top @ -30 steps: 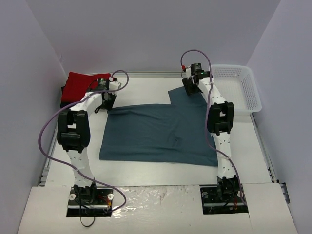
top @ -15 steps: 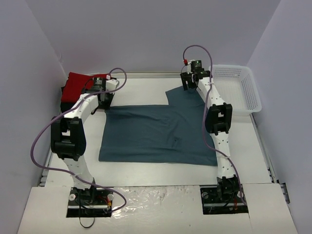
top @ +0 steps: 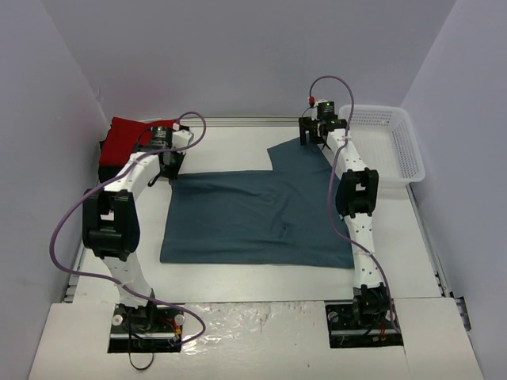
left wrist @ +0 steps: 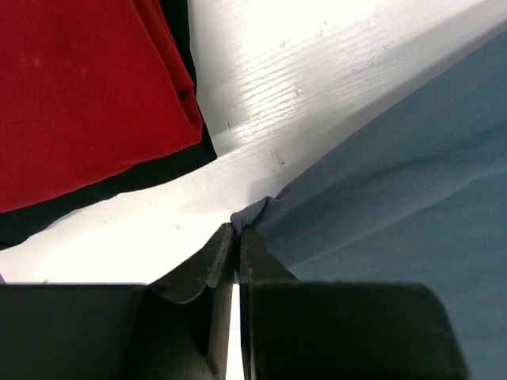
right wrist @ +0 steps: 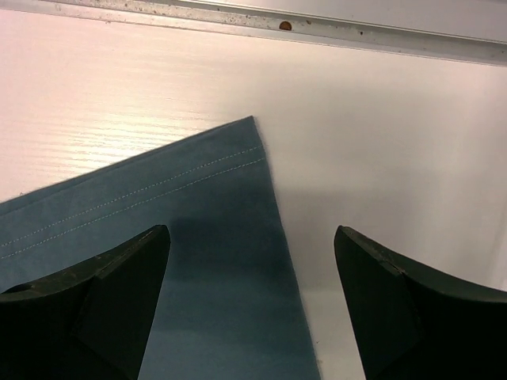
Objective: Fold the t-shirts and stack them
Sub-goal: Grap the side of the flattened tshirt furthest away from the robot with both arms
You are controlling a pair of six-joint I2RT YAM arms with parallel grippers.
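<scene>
A white bench [top: 238, 138] sits between pale lilac walls. The teal t-shirt [top: 253, 214] lies spread flat across its middle. At the far left corner, the red t-shirt [top: 123, 138] rests folded on the black t-shirt [left wrist: 47, 214]. The white lattice basket [top: 408, 158] stands at the far right, only its own lattice floor showing inside. The left pincer [left wrist: 237, 237] is closed, pinching the teal t-shirt's far left corner. The right pincer [right wrist: 252, 233] is spread wide over the stitched hem at the shirt's far right corner.
</scene>
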